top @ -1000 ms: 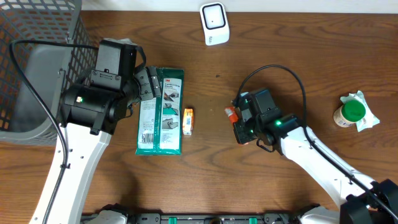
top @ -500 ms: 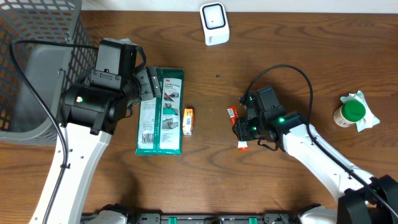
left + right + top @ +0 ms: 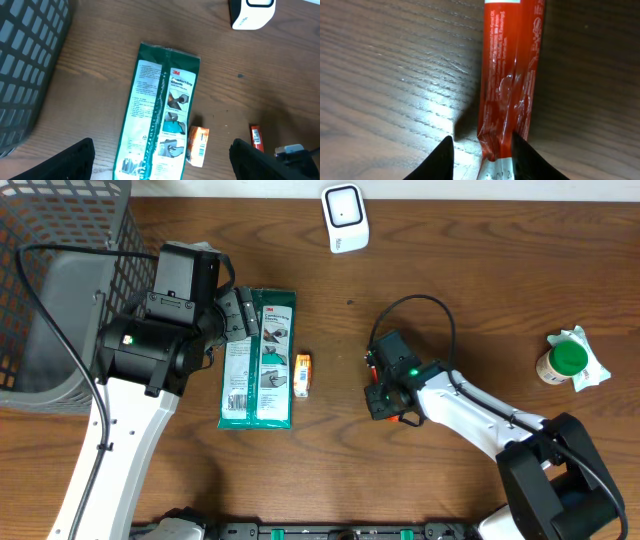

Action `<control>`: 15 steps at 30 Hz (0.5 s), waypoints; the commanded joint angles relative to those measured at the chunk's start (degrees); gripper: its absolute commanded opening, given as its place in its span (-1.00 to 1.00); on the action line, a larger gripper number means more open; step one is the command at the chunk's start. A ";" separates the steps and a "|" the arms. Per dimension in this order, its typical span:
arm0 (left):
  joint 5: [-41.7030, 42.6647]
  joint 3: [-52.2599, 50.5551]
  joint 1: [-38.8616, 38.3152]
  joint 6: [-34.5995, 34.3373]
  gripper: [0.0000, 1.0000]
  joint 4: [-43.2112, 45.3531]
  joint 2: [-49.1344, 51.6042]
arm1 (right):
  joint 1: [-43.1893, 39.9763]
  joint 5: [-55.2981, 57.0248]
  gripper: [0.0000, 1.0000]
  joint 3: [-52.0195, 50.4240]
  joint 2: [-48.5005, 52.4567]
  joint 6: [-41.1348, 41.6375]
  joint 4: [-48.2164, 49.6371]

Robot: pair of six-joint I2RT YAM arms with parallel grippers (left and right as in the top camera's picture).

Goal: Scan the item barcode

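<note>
From above, your right gripper sits over the red packet, which lies on the robot's side of the scanner, well apart from it and slightly to its right. The packet's long axis points roughly at the scanner. Only bare table lies between the 2, and the glove pack and small orange box lie left of that path. In the left wrist view, the left gripper hangs spread wide and empty above the glove pack, with the packet off to its right, so the right arm is nearer. In the right wrist view, a part of the packet short of its end lies flat between the 2 fingers. A gap shows beside 1 finger and the other is over the packet's edge, so the jaws are not clamped on it.
</note>
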 commanded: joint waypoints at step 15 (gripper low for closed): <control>-0.74 0.90 0.28 0.59 0.73 -0.13 0.11 | -3.72 -13.79 -0.98 2.75 -4.31 2.93 0.37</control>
